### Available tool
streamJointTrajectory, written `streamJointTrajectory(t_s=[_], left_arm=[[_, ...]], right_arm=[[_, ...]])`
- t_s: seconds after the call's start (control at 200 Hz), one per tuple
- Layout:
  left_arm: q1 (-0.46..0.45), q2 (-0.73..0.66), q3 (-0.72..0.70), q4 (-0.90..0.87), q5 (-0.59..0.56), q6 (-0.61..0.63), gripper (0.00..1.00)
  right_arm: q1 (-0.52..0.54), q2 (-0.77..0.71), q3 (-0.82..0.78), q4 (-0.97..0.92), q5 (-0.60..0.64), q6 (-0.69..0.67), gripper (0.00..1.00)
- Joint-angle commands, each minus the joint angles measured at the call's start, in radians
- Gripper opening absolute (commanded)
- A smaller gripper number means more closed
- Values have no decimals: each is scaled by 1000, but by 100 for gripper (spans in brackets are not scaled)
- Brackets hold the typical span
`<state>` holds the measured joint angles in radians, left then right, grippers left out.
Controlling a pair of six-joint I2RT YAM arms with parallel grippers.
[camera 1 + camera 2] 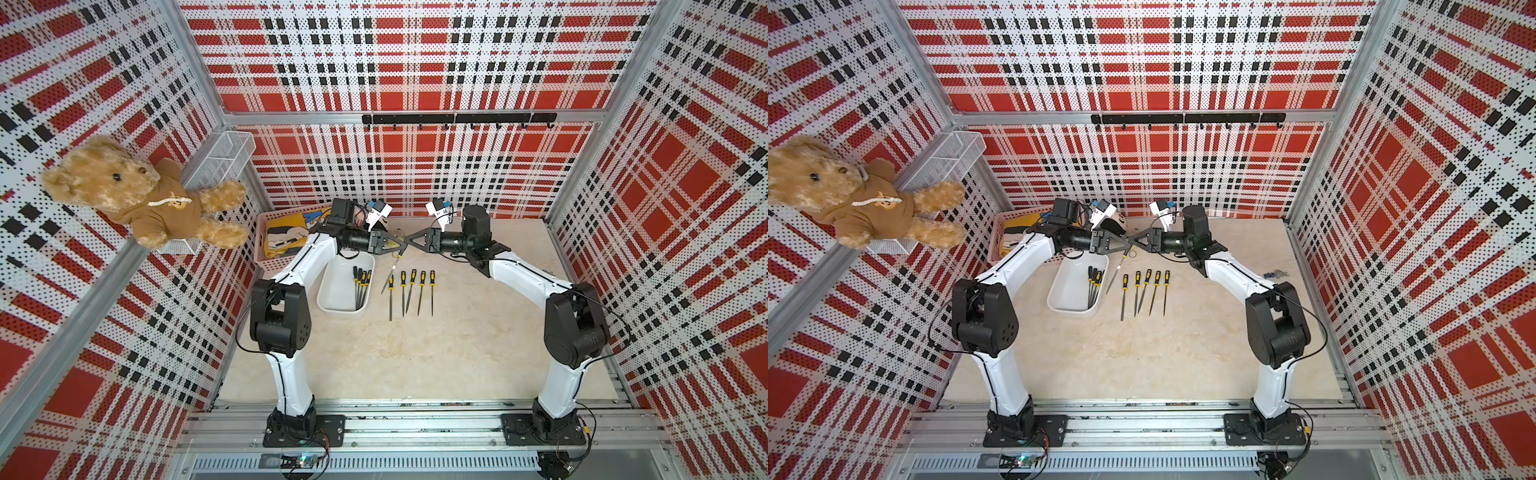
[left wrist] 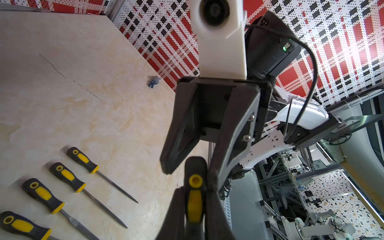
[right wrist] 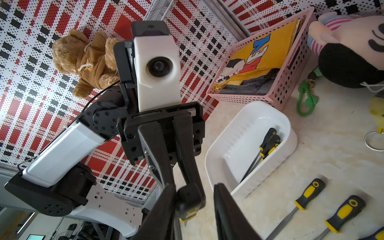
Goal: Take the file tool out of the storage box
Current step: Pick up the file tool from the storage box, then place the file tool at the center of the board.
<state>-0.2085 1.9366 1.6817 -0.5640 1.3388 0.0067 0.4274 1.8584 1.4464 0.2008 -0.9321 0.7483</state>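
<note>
While the left tool (image 1: 401,244) clamps it, the file (image 1: 391,275) dangles below.

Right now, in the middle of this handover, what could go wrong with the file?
1. The left gripper is shut on the file. The right gripper has its jaws open around only the end of the handle. If the left lets go too early, the file would probably drop.
2. The blade hangs close to the row of files on the table, so a drop could scatter them.
</note>
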Motion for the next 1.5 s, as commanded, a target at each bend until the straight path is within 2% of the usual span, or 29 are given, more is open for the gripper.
streamJointTrajectory(t_s=[0.0,0.271,0.486,0.556,0.646,0.736,0.802,0.917,1.047,1.172,1.278,1.493], left_arm=[[1,-48,-4,14,22,21,0],[-17,-42,-8,15,28,22,0],[-17,-41,-8,13,12,19,0],[-11,-41,-10,14,-5,17,18],[0,-44,-8,13,-43,15,47],[20,-41,-5,16,-116,5,76],[42,-31,-3,42,-186,-25,100],[82,-28,-16,148,-386,-132,99],[95,-56,-27,195,-734,-175,99],[96,-83,-66,219,-978,-185,99],[98,-89,-90,247,-1047,-175,99],[99,-64,-52,239,-1034,-142,97]], right_arm=[[11,18,0,32,-19,10,35],[18,27,6,52,-28,28,26],[18,22,1,52,-7,38,0],[13,11,3,21,7,20,0],[-10,-5,18,-75,30,-23,0],[-44,-14,69,-261,71,-106,0],[-71,-8,147,-473,133,-204,0],[-109,45,290,-812,244,-337,0],[-116,202,510,-1215,410,-454,0],[-116,344,651,-1399,548,-457,0],[-111,408,738,-1459,605,-414,0],[-111,467,778,-1405,603,-321,0]])
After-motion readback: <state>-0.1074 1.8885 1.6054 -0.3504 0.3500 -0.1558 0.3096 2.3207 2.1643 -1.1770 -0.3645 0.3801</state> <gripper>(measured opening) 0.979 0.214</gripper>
